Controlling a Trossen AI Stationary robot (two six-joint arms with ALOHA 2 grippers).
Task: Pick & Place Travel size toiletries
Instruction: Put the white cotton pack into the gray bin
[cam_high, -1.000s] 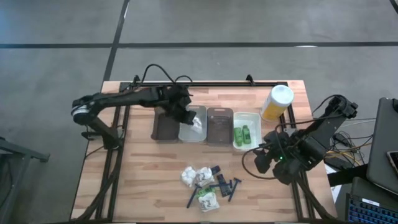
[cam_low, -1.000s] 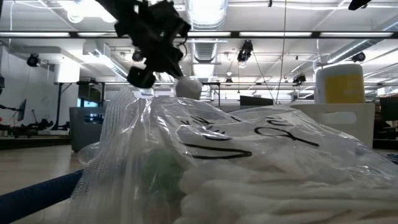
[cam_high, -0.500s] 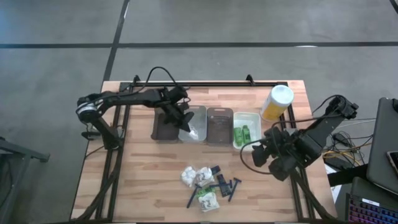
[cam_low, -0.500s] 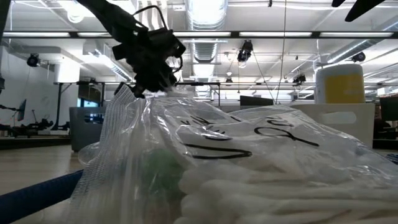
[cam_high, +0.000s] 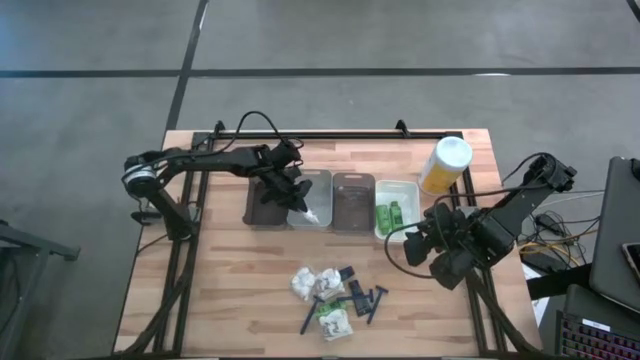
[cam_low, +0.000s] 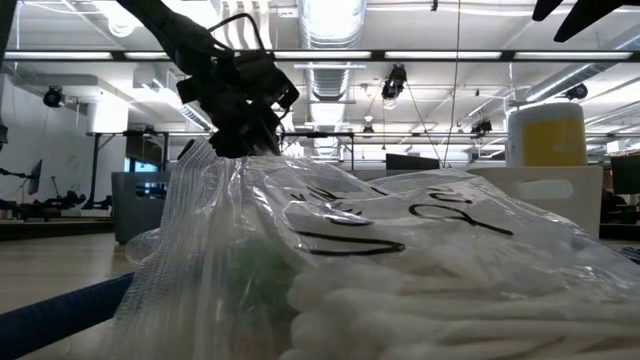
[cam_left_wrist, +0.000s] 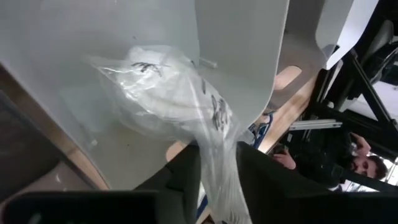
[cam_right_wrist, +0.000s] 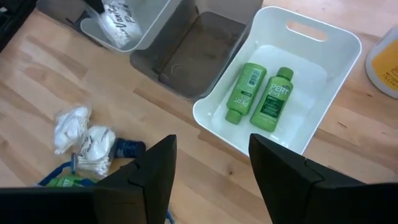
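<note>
Packet is lying in the clear tray, second in the row at the desk's far edge. Left pincer sits right over it, fingers on either side of the packet's tail, can't tell if it's pinched or let go. Right pincer hangs open and empty near the right edge, by the white tray holding two green tubes. Remaining toiletries are piled near the front edge.
</note>
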